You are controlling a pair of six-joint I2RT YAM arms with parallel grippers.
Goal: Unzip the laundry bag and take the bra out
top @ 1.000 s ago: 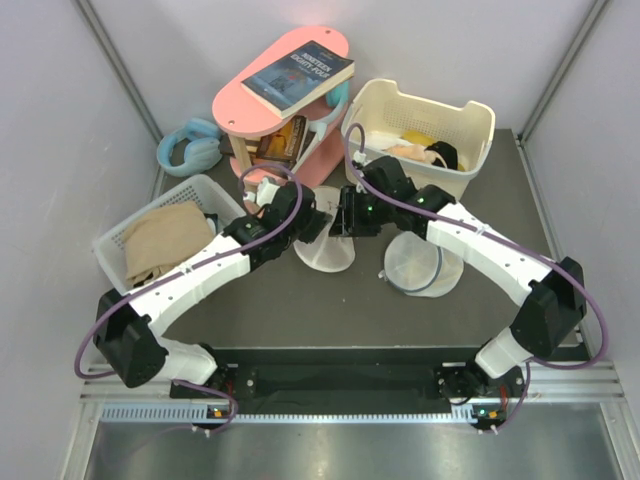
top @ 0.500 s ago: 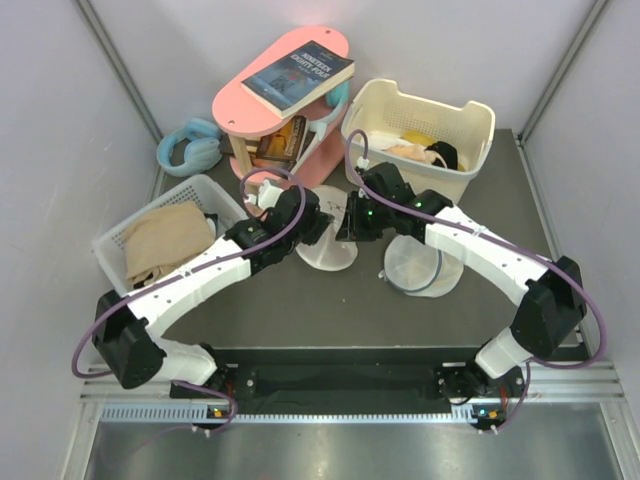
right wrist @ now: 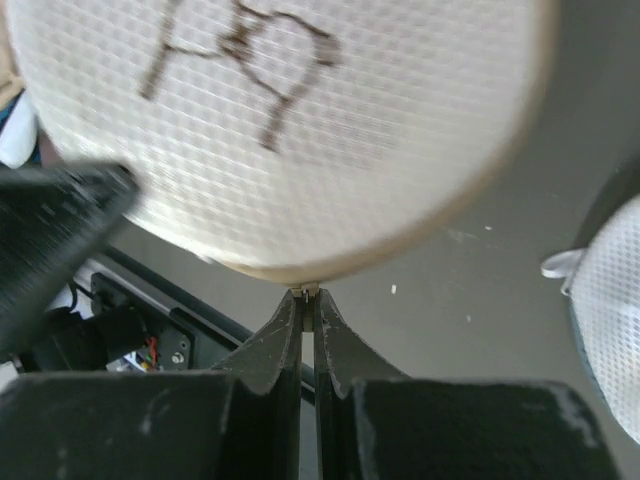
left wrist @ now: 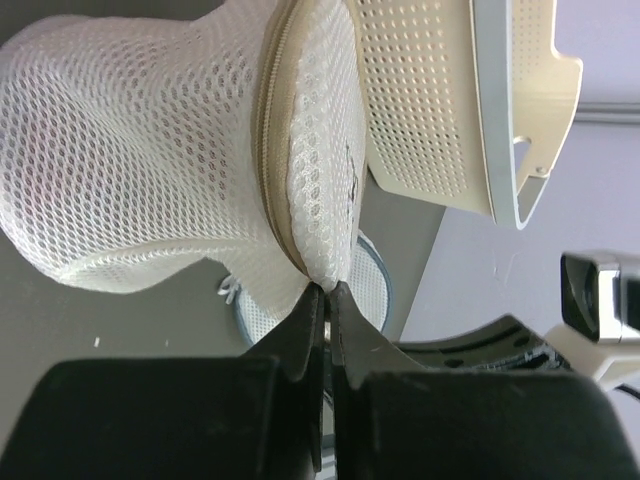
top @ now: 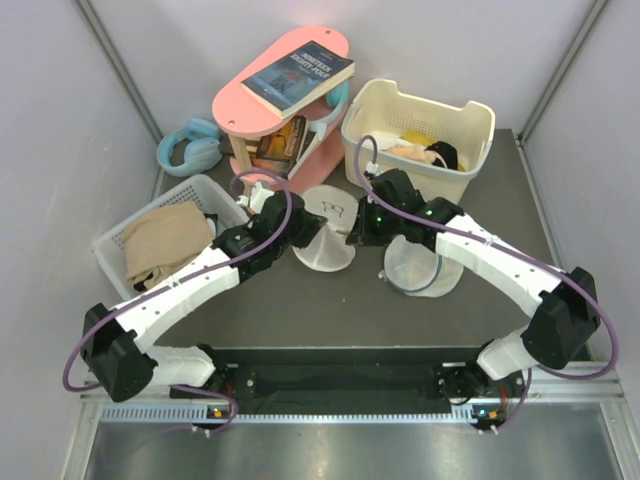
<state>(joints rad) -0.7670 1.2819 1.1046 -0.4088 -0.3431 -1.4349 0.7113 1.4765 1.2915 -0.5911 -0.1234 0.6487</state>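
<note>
The laundry bag (top: 325, 228), a cream mesh dome with a black bra drawing (top: 332, 208) on its face, is held up between both grippers at mid table. My left gripper (top: 298, 234) is shut on the mesh at the bag's rim (left wrist: 327, 286), beside the beige zip (left wrist: 272, 150). My right gripper (top: 353, 232) is shut on the small zip pull (right wrist: 308, 292) at the rim, below the drawn face (right wrist: 270, 130). The zip looks shut where it shows. The bra is hidden.
A similar white round mesh bag (top: 420, 265) lies on the table just right of the laundry bag, under the right arm. A cream basket (top: 472, 118) with clothes stands back right, a basket (top: 110, 250) with beige cloth left, a pink stand with a book (top: 298, 72) behind, and blue headphones (top: 190, 148) beside it.
The left gripper has barely moved, the right one a little to the right. The bag's drawn face now shows between them.
</note>
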